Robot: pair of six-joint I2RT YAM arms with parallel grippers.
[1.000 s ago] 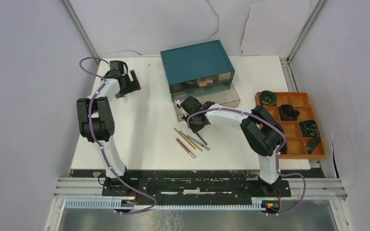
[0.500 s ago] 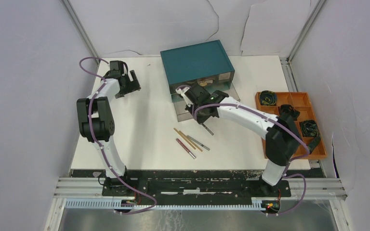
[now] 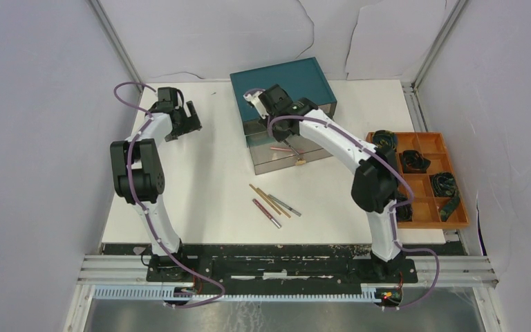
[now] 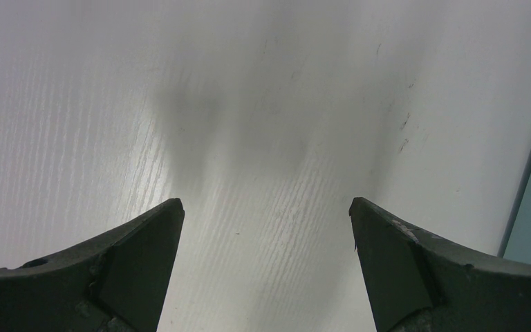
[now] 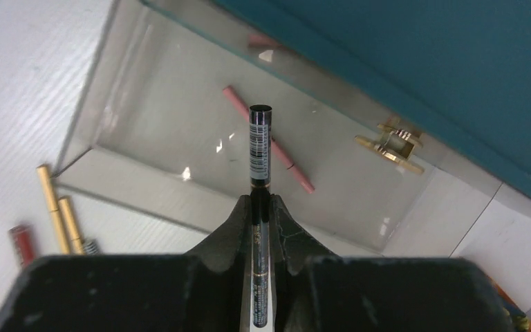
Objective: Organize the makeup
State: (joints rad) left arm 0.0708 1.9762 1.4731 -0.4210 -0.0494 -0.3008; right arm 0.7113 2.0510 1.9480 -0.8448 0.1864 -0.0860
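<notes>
Right fingers [image 5: 234,225] pinch slim, glossy black pencil [image 5: 259,142].

Right arm [image 3: 332,142] extended far forward, right fingers [image 5: 238,223] pinched; left fingers [image 4: 138,245] spread.

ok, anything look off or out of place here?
Nothing damaged or spilled. Several pencils lie loose and askew on the table before the open drawer; the pink pencil inside lies diagonally. The right gripper holds a black pencil over it.
</notes>
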